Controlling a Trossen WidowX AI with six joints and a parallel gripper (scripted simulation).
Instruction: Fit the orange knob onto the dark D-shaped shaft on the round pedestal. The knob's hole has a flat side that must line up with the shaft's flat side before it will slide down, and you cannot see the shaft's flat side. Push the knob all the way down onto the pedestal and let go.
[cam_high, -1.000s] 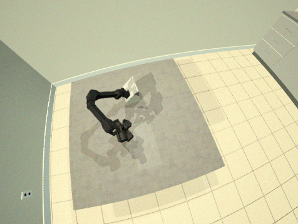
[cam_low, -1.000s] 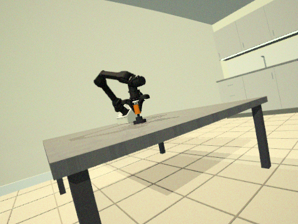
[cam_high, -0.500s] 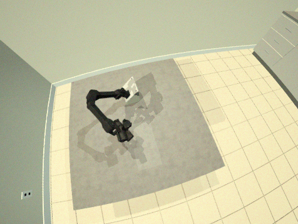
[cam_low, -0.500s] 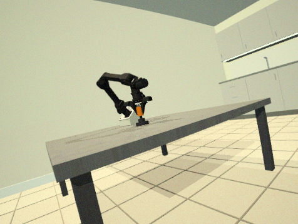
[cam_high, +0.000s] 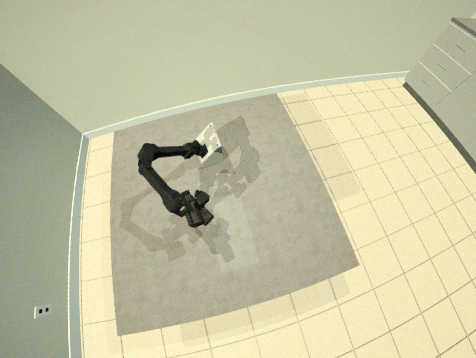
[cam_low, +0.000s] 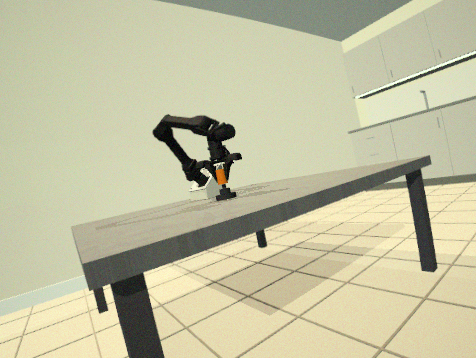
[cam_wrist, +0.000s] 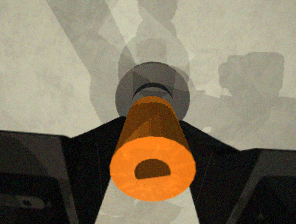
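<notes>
The orange knob (cam_low: 221, 176) (cam_wrist: 152, 191) is upright between the fingers of my gripper (cam_low: 221, 172) (cam_wrist: 151, 123), which is shut on it. In the wrist view the knob's hole shows its flat side toward the bottom of the picture, slightly higher at the right. The dark round pedestal (cam_low: 226, 195) (cam_wrist: 125, 97) stands on the table below the knob. A short piece of dark shaft (cam_low: 224, 186) shows between knob and pedestal. Whether the knob's lower end touches the shaft tip I cannot tell. The shaft's flat side is hidden. In the top view the arm hides knob and pedestal.
The grey table (cam_high: 290, 240) (cam_low: 320, 192) carries the arm. A white plate with a grey block (cam_low: 213, 191) is at the arm's base, and the plate (cam_high: 206, 133) also shows from above. Shadows of the arm fall across the tabletop. Wall and cabinets stand beyond.
</notes>
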